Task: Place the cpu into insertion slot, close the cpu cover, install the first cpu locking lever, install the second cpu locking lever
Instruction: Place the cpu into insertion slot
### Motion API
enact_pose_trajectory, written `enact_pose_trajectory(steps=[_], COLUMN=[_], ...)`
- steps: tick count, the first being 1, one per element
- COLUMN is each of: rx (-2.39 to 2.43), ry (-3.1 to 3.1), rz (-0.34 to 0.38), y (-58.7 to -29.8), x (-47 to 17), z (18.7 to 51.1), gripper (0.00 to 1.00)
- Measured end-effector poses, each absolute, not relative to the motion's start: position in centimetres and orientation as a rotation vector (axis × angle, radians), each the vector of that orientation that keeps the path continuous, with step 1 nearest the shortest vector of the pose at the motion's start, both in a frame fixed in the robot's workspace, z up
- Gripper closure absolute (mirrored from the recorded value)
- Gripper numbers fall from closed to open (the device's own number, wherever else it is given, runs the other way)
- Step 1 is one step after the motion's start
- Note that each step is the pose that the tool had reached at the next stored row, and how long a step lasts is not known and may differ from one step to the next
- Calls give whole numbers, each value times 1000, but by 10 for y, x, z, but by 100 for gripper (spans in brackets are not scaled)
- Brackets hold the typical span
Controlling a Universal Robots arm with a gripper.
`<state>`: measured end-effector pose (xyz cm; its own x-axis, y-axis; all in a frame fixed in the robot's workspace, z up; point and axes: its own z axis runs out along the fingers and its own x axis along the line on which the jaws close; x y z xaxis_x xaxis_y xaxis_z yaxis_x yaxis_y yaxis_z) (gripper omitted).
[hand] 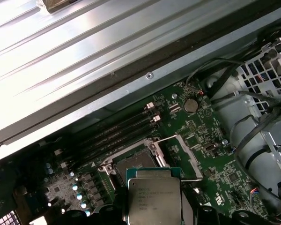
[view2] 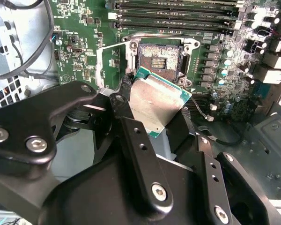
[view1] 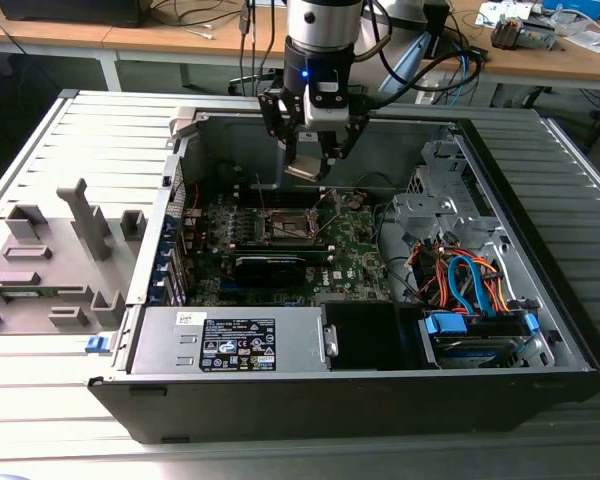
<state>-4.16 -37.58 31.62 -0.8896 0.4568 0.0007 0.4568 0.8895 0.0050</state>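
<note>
The hand (view1: 307,166) gripped the cpu (view2: 160,104) by opposite edges, apt for a light, stiff, probably fragile chip, with the insertion slot (view2: 159,58) below the hand.

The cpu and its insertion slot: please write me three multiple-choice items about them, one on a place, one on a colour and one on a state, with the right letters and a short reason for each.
1. Where is the cpu?
A. Seated in the socket.
B. Held by the gripper above the board.
C. Lying on the table outside the case.

2. What colour is the circuit board around the insertion slot?
A. Green.
B. Red.
C. White.

3. In what state is the insertion slot?
A. Filled by a chip.
B. Hidden under a heatsink.
C. Empty, with its contact field bare.

Answers:
1 B: the second wrist view shows the chip clamped in the gripper, off the socket.
2 A: the board is green in both wrist views.
3 C: the brownish-gold contacts lie uncovered.
</note>
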Motion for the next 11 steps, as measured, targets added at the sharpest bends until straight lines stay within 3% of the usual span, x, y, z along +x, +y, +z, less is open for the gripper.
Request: enact_pose_trajectory(steps=[11], rx=[894], ry=[3010], rz=[-1], y=[-376], x=[-42], z=[315], gripper=[45])
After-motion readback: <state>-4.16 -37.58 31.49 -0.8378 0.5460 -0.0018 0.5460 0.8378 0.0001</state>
